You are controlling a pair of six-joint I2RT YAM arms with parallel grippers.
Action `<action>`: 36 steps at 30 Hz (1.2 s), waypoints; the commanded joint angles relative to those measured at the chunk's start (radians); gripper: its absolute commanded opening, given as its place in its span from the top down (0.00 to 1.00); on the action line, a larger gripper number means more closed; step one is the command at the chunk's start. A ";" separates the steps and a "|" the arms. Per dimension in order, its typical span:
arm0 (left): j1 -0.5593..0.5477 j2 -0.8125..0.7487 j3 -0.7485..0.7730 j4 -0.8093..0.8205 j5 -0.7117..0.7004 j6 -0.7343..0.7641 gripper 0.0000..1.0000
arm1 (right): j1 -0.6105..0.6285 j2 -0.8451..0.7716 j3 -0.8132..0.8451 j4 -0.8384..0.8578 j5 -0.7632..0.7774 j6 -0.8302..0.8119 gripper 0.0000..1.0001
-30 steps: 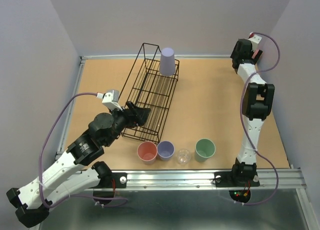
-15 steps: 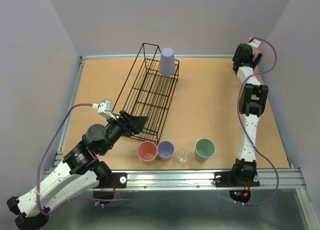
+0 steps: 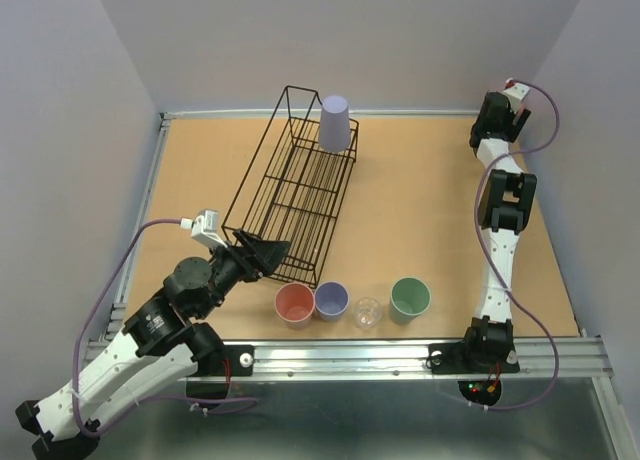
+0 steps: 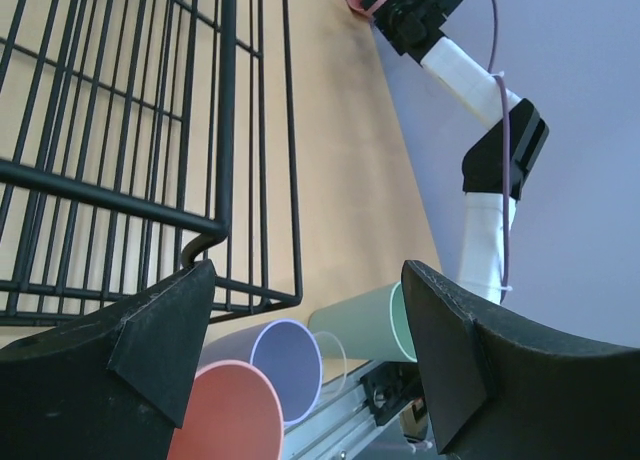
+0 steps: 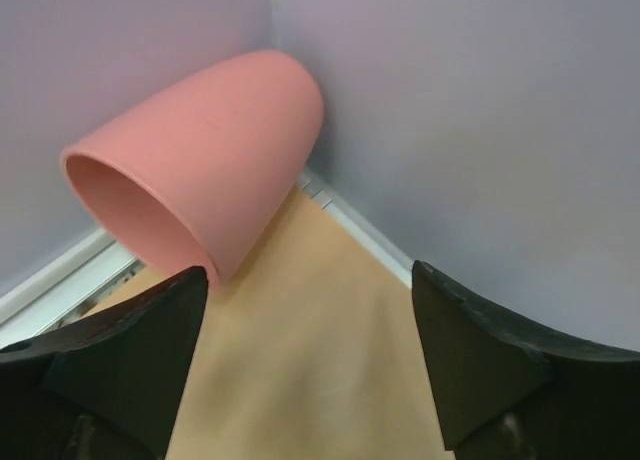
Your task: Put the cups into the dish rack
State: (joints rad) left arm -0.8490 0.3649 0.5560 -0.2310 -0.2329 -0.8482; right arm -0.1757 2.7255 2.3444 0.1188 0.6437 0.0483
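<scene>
A dish rack (image 3: 290,195) just ahead of the wide-open, empty left gripper (image 4: 307,275) holds one upturned purple cup (image 3: 335,122). The right gripper (image 5: 305,275), also released, faces a pink cup (image 5: 210,150).

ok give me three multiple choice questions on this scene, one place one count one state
1. The purple cup in the dish rack stands at: A its far end, B its near end, C its middle.
2. Cups standing in the near row: A two, B four, C six.
3. The left claw is: A shut on a cup, B open and empty, C gripping a bar.
1 A, top view shows it there. 2 B, pink cup, lilac cup, clear cup, green cup. 3 B, jaws apart, nothing between.
</scene>
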 commanded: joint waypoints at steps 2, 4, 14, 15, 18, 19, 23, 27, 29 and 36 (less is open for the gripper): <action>0.004 -0.032 -0.013 -0.019 -0.043 -0.017 0.14 | -0.010 0.033 0.101 0.137 0.079 -0.036 0.19; 0.004 -0.038 -0.010 -0.028 -0.054 -0.012 0.14 | -0.011 0.040 0.101 0.156 0.085 -0.038 0.32; 0.004 -0.052 -0.007 -0.067 -0.060 -0.011 0.14 | -0.039 0.073 0.118 0.185 0.082 -0.018 0.63; 0.004 -0.057 -0.002 -0.070 -0.065 -0.008 0.14 | -0.042 0.074 0.119 0.185 0.080 -0.012 0.70; 0.004 -0.061 0.001 -0.085 -0.068 -0.005 0.14 | -0.051 0.079 0.121 0.186 0.060 -0.007 0.85; 0.004 -0.061 0.001 -0.087 -0.068 -0.005 0.14 | -0.054 0.077 0.118 0.185 0.053 -0.004 0.89; 0.004 -0.057 0.015 -0.091 -0.065 -0.002 0.14 | -0.057 0.048 0.081 0.182 0.024 0.025 1.00; 0.004 -0.041 0.041 -0.093 -0.074 0.021 0.14 | -0.054 -0.031 -0.015 0.170 -0.009 0.076 0.99; 0.004 -0.029 0.068 -0.099 -0.083 0.044 0.14 | -0.050 -0.078 -0.077 0.173 -0.019 0.110 1.00; 0.004 0.040 0.194 -0.103 -0.112 0.115 0.14 | 0.002 -0.395 -0.437 0.218 -0.064 0.248 1.00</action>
State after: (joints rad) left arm -0.8490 0.3706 0.6594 -0.3649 -0.3077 -0.7944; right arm -0.2111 2.5580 2.0670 0.2359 0.6003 0.1921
